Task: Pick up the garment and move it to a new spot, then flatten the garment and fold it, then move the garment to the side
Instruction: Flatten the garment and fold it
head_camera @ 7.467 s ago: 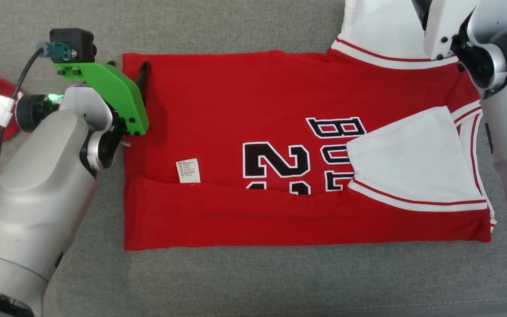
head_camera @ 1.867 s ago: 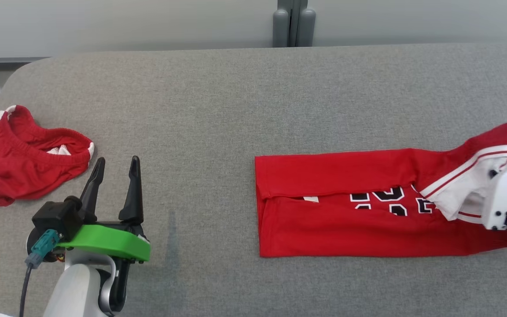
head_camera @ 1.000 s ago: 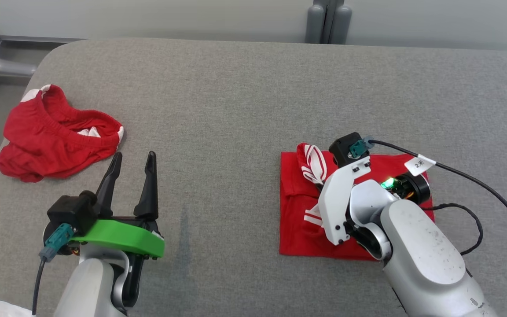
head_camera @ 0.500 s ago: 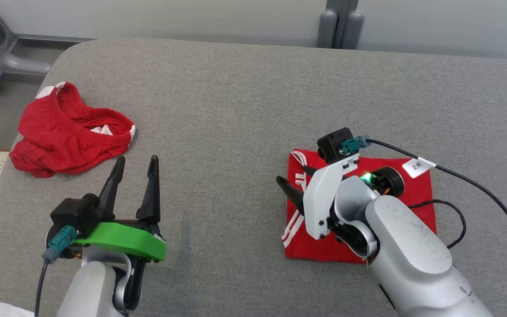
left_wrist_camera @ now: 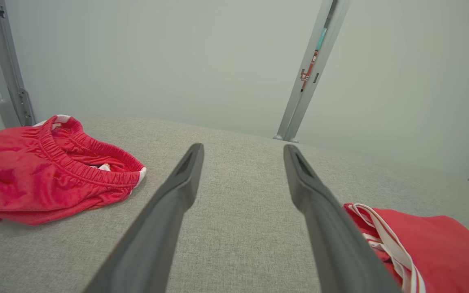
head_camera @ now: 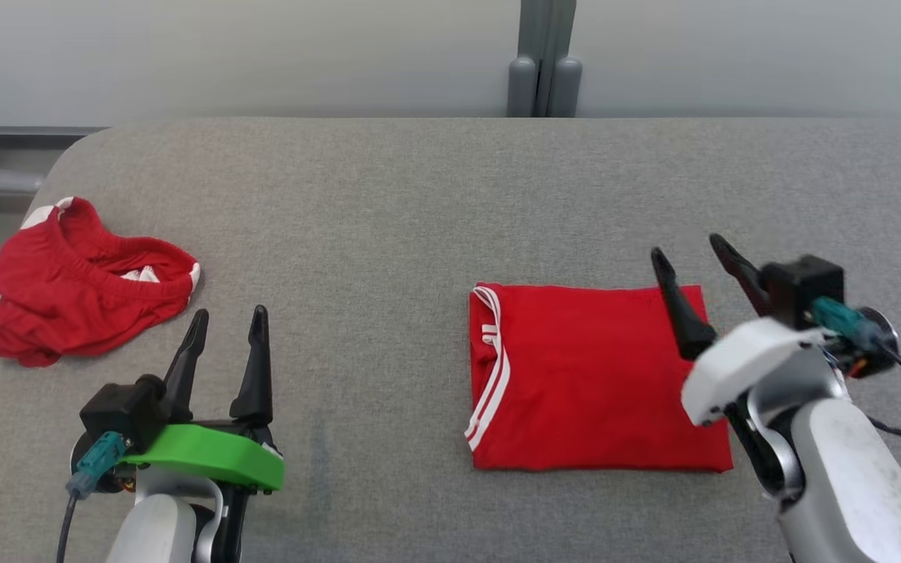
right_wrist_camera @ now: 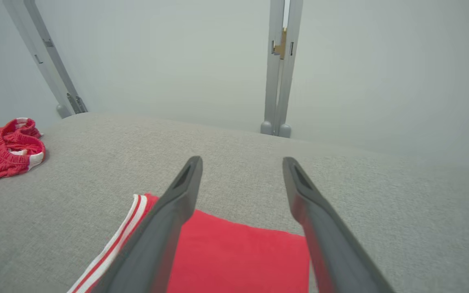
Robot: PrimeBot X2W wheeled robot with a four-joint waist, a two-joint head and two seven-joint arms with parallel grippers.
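The red jersey lies folded into a flat square on the grey table, its white-striped trim along the left edge. It also appears in the left wrist view as the folded jersey and in the right wrist view as the folded jersey. My right gripper stands open over the jersey's right edge, lifted clear, holding nothing. My left gripper is open at the lower left, well apart from the jersey, with nothing between its fingers.
Crumpled red shorts with a white-trimmed waistband lie at the table's left end, near its edge. A grey post rises against the pale wall behind the table. Bare grey cloth stretches between the two garments.
The right gripper has let go of the jersey, lifted off it and drawn back to the right. The jersey now lies flat and squared. The head camera has also shifted.
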